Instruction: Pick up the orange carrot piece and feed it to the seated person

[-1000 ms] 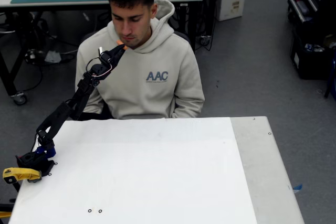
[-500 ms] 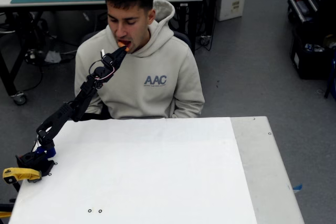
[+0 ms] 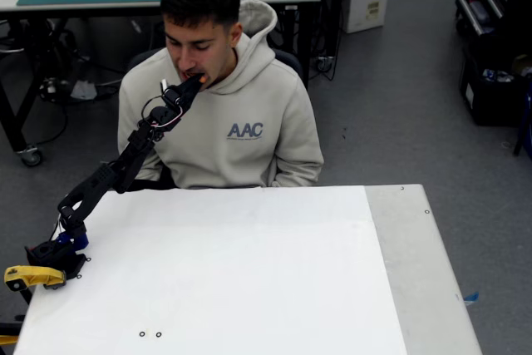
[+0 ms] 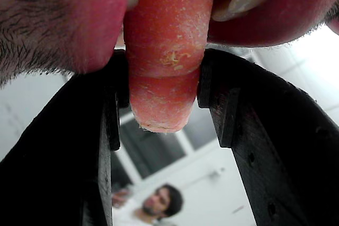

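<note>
Black two-finger gripper (image 4: 163, 96): both dark fingers pressed against the sides of the carrot, clamped on it; in the fixed view the gripper (image 3: 193, 83) is raised to the face, at the mouth.

Orange carrot piece (image 4: 167, 51), stubby, rough-skinned, rounded at the lower end: held between the fingers, upper end inside the seated person's mouth, lips around it, teeth visible just right of it. In the fixed view only a small orange tip (image 3: 201, 78) shows at the lips.

Seated person (image 3: 224, 114), dark short hair, light beige hoodie lettered "AAC": head bent forward onto the gripper.

Black jointed arm (image 3: 116, 172): rises from its base at the left edge of the white tabletop (image 3: 249, 272), stretched up and away toward the person.

Change noted: half a second ago the mouth was open with the carrot at its entrance; a second ago the mouth was shut and the carrot sat just below it. Now the lips have closed on the piece. Judgement: delivery is all but made; what remains is for the fingers to let go.

View comparison: the wrist view gives the grip and the bite in close detail, plus another person, blurred, in the background. The fixed view gives the arm's reach, the person's posture, the bare tabletop and the yellow clamp (image 3: 32, 276) beside the base.
</note>
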`<state>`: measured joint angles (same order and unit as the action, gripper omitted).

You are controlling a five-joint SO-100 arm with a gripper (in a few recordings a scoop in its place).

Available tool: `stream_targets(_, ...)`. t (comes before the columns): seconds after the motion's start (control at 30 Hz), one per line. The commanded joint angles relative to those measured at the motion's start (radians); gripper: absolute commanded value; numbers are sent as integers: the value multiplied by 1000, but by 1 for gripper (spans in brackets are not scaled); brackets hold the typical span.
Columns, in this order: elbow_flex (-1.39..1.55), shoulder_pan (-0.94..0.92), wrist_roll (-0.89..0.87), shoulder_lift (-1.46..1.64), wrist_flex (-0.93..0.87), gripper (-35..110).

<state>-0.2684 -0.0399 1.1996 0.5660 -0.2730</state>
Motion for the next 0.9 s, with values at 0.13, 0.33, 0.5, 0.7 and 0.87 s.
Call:
stream_targets(0.13,-66,3,12,54,23,-1)
stream_targets(0.33,-67,-5,11,61,25,17)
stream_targets(0.5,-67,-9,11,58,25,28)
stream_targets(0.7,-67,-11,11,58,25,28)
stream_targets(0.87,-67,-100,11,55,25,28)
